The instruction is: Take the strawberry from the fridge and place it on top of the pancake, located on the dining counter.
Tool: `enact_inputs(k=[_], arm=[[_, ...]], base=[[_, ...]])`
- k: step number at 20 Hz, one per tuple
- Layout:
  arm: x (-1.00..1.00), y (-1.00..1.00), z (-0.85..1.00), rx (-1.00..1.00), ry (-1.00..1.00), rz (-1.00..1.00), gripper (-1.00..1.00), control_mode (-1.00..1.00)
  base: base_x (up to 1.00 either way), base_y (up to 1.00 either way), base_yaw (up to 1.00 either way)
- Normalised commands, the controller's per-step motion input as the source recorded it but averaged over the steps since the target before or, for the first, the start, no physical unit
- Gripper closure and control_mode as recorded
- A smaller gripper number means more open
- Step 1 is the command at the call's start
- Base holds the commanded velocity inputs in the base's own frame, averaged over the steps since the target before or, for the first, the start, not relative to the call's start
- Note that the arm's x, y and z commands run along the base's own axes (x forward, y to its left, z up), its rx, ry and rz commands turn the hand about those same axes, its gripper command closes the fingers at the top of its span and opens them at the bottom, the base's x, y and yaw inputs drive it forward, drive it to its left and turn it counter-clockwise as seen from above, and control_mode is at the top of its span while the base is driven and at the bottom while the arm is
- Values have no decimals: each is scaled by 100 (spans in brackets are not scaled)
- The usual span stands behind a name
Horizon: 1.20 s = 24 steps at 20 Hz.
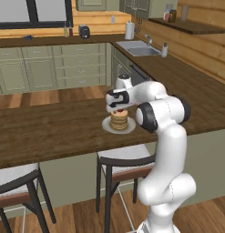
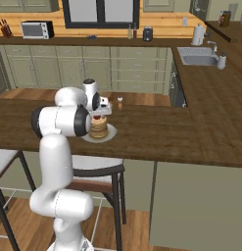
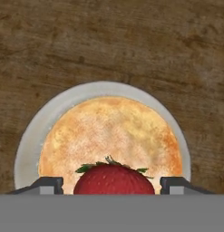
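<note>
A: Where is the strawberry (image 3: 114,179) lying in this figure?

B: It is sitting between the two fingertips (image 3: 49,185) of the pincer (image 3: 112,186), directly above the pancake (image 3: 110,139). In the hand view the fingertips are standing a little clear of the berry on both sides, so whether the pincer is clenching it or has released it, I cannot tell.

A: And the pancake?

B: It is resting as a stack (image 1: 119,120) on a pale round plate (image 3: 28,140), which is sitting on the dark wood-grain bench (image 1: 50,129). In the left base view the pincer (image 1: 116,108) is hanging just over the stack; the right base view is showing the same stack (image 2: 98,128) beneath it.

A: What is standing below the bench?

B: A stool (image 1: 125,159) with a pale seat is standing beside the arm.
</note>
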Motion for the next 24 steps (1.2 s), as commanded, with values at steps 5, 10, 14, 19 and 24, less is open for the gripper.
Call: enact_inputs(k=[5, 10, 14, 19, 24], arm=[[0, 0, 0, 0, -5, 0, -100, -100], [0, 0, 5, 0, -3, 0, -100, -100], [0, 0, 58, 0, 0, 0, -100, -100], [-25, 0, 69, 0, 0, 0, -100, -100], [-66, 0, 29, 0, 0, 0, -100, -100]], base=[[0, 0, 0], [0, 0, 0], [0, 0, 0], [0, 0, 0], [0, 0, 0]])
